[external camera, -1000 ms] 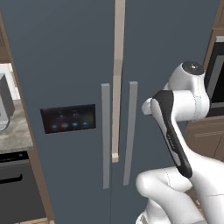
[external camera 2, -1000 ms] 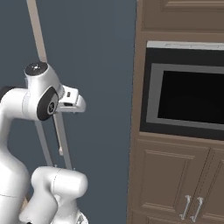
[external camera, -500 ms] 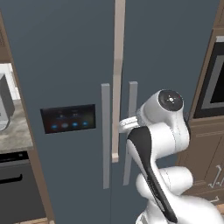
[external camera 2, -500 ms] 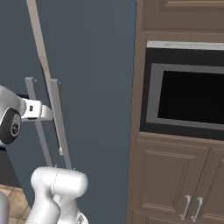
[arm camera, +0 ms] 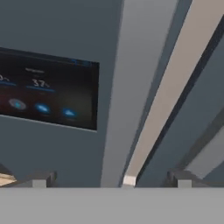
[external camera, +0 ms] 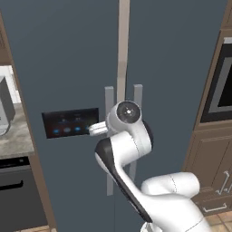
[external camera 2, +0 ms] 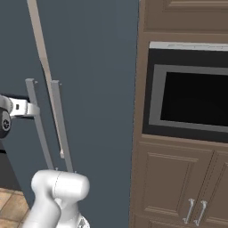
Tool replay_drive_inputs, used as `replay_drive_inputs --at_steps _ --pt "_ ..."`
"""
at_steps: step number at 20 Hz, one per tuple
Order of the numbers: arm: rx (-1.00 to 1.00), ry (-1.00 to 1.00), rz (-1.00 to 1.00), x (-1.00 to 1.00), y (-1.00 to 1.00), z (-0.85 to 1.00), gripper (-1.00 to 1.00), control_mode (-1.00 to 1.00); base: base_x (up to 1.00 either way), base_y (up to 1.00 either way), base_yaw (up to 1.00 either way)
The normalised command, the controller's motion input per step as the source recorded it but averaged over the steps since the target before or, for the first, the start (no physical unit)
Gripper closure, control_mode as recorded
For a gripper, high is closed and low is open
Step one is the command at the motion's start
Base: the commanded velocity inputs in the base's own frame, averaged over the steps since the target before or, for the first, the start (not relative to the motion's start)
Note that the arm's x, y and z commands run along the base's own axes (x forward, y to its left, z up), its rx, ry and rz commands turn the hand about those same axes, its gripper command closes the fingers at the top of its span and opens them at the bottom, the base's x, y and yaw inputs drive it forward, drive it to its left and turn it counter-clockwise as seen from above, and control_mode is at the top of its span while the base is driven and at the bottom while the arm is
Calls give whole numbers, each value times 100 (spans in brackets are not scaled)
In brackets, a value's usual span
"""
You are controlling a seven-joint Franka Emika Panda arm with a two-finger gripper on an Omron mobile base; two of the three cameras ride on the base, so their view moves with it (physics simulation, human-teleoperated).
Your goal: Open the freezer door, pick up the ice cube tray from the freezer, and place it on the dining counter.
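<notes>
- I see brown wooden cabinets (external camera 2: pixel 178 187) with paired metal handles, right side
- black built-in oven with grey frame (external camera 2: pixel 191 95) above them
- grey marbled wall counter (external camera: pixel 13 138), far left
- tan tiled floor (external camera 2: pixel 11 207)

Base views flanking the freezer door (external camera: pixel 68 68) (hand view close-up).

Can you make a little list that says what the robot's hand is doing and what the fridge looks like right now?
freezer door: shut, blue-lit control panel on its front
door handle: long, grey, upright, straight ahead of the end effector
end effector: open, holding nothing, close to the handle, not yet around it
other door: shut, plain, own grey handle
oven: built into brown cabinets, to the right
</notes>
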Motion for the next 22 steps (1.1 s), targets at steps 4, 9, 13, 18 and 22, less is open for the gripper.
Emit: replay_drive_inputs --at_steps 4,9,13,18,22 --pt "0 -4 0 59 10 -23 -100 -100 0 0 0" --pt "2 -2 0 46 0 -30 -100 -100 0 0 0" --pt "0 0 0 62 0 -34 -100 -100 0 0 0" --pt "0 0 0 67 0 -20 -100 -100 0 0 0" --pt "0 0 0 69 0 -18 -100 -100 0 0 0"
